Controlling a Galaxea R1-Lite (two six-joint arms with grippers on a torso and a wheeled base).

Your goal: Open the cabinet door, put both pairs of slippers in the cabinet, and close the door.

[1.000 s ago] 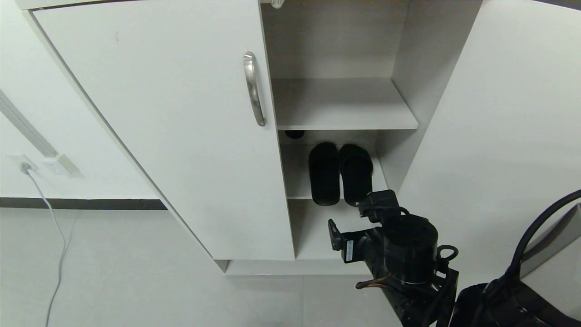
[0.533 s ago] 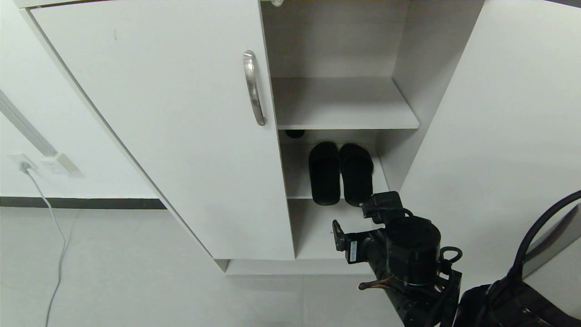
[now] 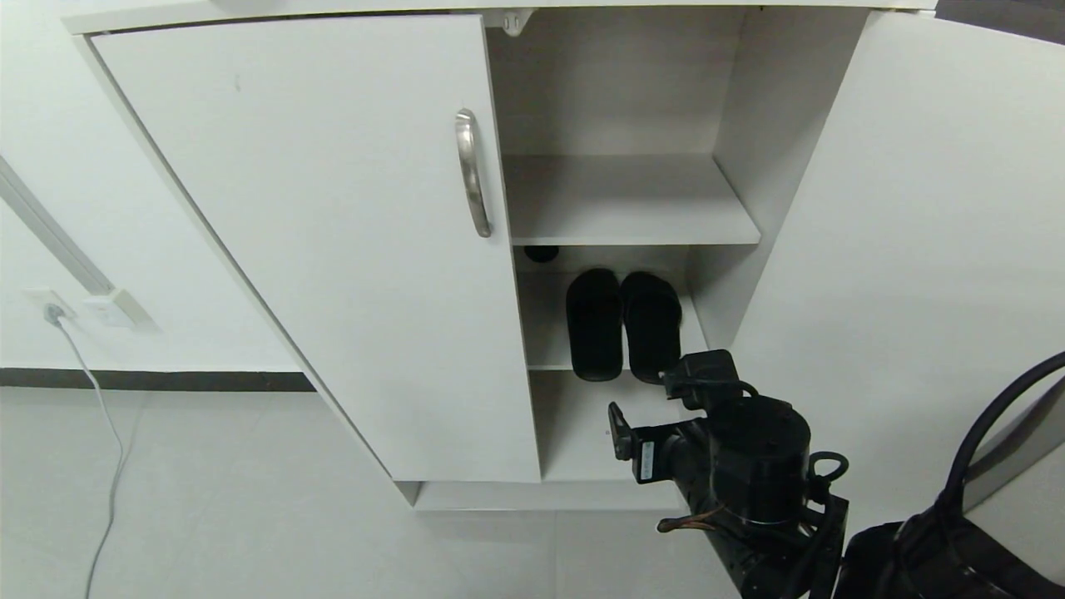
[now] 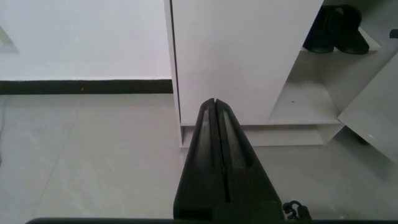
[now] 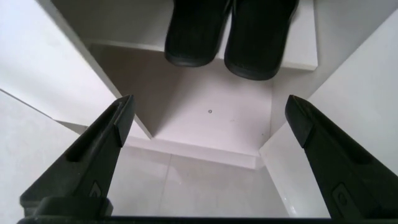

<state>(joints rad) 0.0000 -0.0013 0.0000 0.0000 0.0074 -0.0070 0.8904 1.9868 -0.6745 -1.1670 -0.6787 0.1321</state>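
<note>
Slippers (image 3: 624, 324), one black pair, are set side by side on the middle shelf (image 3: 545, 341) of the cabinet (image 3: 749, 125), their near ends reaching the shelf's front edge.

The right gripper (image 5: 208, 106) is held wide open, its two fingers (image 5: 93, 155) spread well apart. Nothing is gripped between them and nothing is touched. It is placed in front of the bottom compartment (image 5: 211, 112), below the slippers (image 5: 227, 31) and near them.

The left gripper (image 4: 214, 106) is seen with its fingers pressed flat together, nothing caught between them. It is held above the tiled floor (image 4: 93, 162), facing the foot of the closed left door (image 4: 236, 56).

That left door (image 3: 333, 249) is shut, and a curved metal handle (image 3: 472, 173) is fixed near its inner edge. The right door (image 3: 915, 249) is swung open, just beside the right arm. An upper shelf (image 3: 624, 200) is fitted above the pair. A small dark thing (image 3: 541, 252) is glimpsed at the back beneath it, too hidden to be identified. A wall socket (image 3: 54, 314) with a cable (image 3: 108, 466) is seen well apart, to the left.
</note>
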